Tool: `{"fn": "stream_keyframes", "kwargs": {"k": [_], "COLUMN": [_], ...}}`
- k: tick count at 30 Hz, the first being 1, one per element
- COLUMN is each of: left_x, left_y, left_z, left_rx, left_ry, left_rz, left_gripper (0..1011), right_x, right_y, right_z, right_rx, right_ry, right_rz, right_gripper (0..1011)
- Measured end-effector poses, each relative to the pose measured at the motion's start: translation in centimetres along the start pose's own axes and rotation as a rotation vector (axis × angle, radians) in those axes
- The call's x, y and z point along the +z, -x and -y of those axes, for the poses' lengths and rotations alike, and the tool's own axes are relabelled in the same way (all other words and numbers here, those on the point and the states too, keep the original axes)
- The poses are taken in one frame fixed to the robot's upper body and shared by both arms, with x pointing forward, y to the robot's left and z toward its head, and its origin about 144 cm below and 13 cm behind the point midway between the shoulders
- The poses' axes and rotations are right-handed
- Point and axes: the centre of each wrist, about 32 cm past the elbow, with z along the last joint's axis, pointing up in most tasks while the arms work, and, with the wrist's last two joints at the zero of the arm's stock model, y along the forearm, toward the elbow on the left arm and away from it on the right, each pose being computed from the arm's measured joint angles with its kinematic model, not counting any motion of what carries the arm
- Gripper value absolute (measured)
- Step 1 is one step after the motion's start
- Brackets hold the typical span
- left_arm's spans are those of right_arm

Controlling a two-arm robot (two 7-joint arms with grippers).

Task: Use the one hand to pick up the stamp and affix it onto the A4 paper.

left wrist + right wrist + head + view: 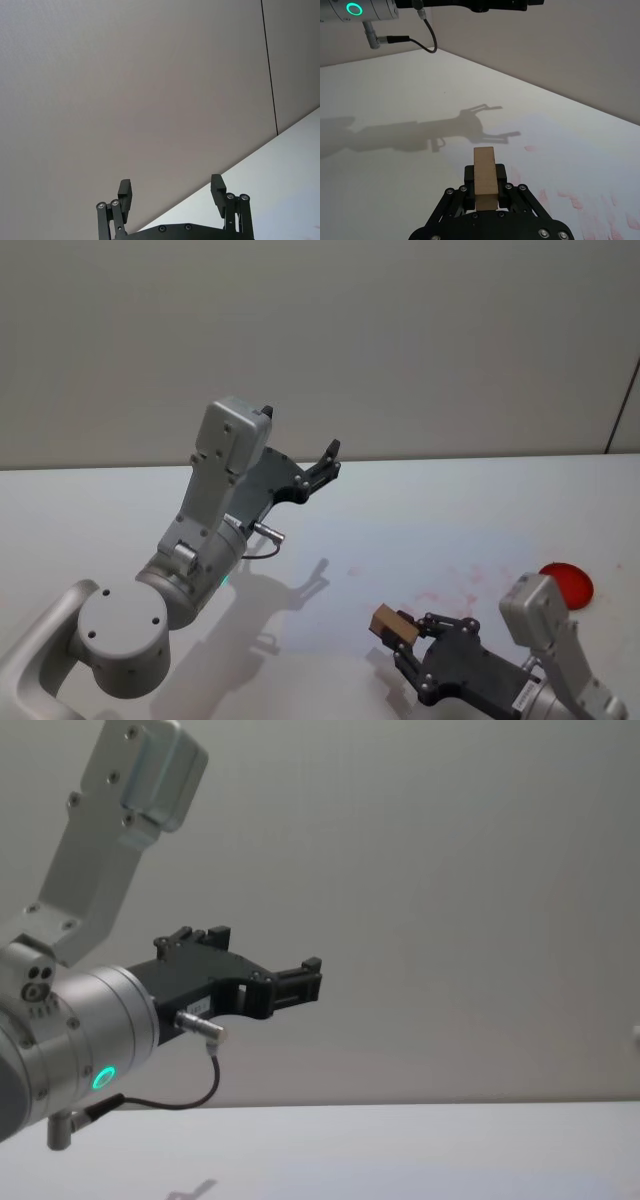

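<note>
One risk: the right gripper, clamped on the stamp, could press it tilted, smearing what seems the A4 paper; the left gripper hangs open, raised at the left.

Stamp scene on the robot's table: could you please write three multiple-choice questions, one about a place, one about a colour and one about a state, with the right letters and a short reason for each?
1. Where is the stamp?
A. lying free, held by nothing
B. clamped in the right tool
C. stacked on a second stamp

2. What colour is the round ink pad?
A. blue
B. green
C. red

3. In what state is the left tool?
A. open and empty
B. shut on a pen
C. shut on a sheet

Answers:
1 B, because dark fingers press the wooden block from both sides.
2 C, because it shows plainly red.
3 A, because its two fingertips stand wide apart with just the wall between them.
</note>
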Motion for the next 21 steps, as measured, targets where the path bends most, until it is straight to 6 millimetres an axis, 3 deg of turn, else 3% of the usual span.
{"fn": "stream_keyframes", "kwargs": {"k": [21], "left_x": [0.0], "left_y": [0.0], "left_z": [0.0], "left_rx": [0.0], "left_ry": [0.0], "left_rz": [0.0], "left_gripper": [1001], "right_x": [-1.3], "right_y": [-0.8], "right_z": [-1.1], "right_rx": [-0.039], "right_ry": [0.035], "right_rz": [0.025], "right_gripper": [220]}}
